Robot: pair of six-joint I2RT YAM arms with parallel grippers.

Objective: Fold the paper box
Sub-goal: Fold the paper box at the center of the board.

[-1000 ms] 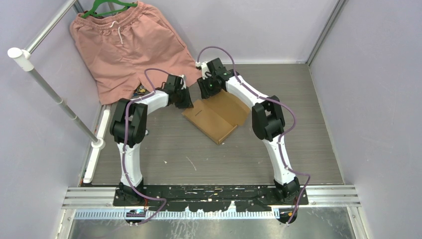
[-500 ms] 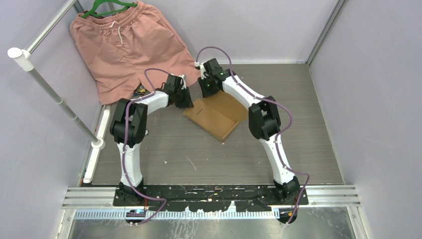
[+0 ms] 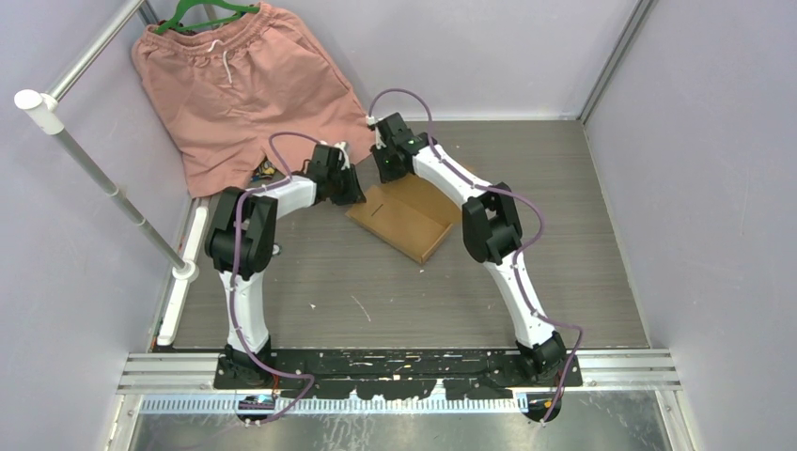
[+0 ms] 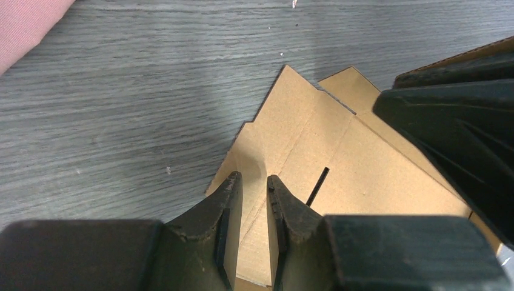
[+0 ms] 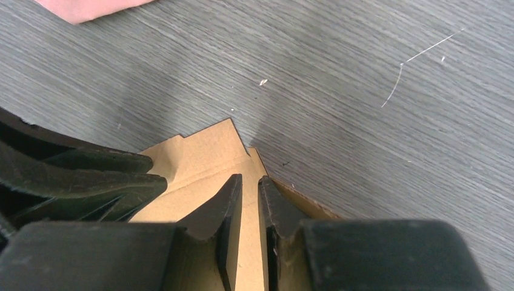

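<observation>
Box (image 3: 404, 218) laid on table (image 3: 564, 282), far centre. Left gripper (image 4: 253, 185), right gripper (image 5: 250, 185): fingers nearly together over its far edge; pinch cannot be told. Flaps to be raised evenly along creases.

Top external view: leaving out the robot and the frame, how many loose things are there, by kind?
Brown corrugated cardboard box sheet: 1
Salmon-pink cloth shorts: 1
Green clothes hanger: 1
Small multicoloured item below the shorts: 1
Total: at least 4
</observation>
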